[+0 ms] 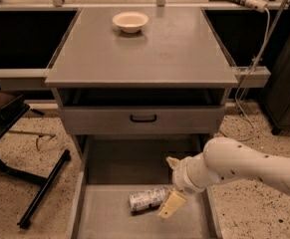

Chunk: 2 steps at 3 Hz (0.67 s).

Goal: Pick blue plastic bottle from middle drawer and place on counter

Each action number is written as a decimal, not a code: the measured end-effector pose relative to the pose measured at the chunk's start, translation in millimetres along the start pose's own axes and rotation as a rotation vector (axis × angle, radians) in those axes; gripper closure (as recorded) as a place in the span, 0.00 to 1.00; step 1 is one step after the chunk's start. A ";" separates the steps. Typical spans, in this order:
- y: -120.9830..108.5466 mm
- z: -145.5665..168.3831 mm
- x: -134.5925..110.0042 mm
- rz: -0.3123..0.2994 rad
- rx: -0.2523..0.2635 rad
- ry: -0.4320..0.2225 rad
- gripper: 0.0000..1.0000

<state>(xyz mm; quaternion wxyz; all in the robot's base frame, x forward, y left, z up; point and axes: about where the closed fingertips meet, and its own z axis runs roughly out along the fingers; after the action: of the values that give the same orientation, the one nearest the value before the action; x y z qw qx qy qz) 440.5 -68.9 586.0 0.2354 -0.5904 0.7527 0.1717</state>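
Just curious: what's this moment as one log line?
gripper: low in middle drawer, jaws open beside blue plastic bottle | bottle: lying on drawer floor | grasp: not yet

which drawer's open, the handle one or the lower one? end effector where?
The lower middle drawer, pulled out; the black-handled drawer front is shut. End effector, open, is inside it beside the blue plastic bottle.
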 end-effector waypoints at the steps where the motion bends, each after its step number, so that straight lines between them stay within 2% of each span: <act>1: -9.3 37.7 -4.0 -0.044 0.002 -0.010 0.00; 2: -22.7 75.8 -3.7 -0.081 -0.003 -0.020 0.00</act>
<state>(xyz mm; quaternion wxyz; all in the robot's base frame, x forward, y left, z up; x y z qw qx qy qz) 474.7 -30.8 525.5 0.2488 -0.6189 0.7257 0.1689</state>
